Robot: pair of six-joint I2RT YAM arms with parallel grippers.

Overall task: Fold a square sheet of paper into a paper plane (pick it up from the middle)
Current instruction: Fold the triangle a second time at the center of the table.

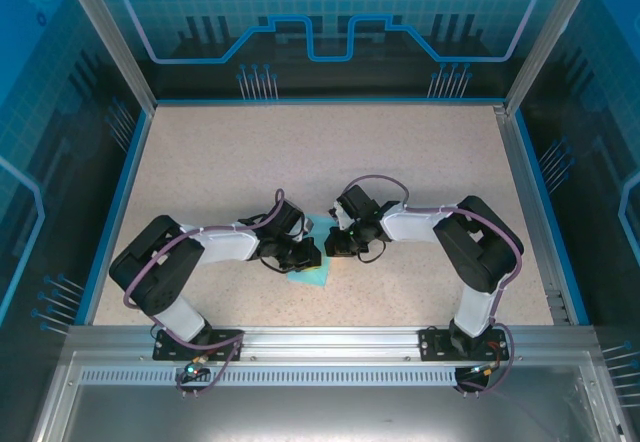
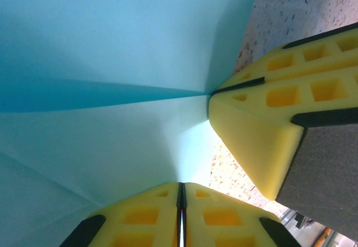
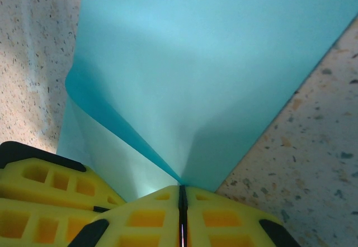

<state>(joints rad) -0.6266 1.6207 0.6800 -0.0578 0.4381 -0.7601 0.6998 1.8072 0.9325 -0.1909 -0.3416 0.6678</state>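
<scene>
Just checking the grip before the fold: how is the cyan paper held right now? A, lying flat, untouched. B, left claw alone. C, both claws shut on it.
C: the left claw and the right claw each pinch the cyan paper between closed fingers, seen in both wrist views.

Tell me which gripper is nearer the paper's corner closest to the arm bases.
Left. The left gripper, shut on the paper, sits just behind that corner; the right gripper, also pinching the paper, is farther back and right.
</scene>
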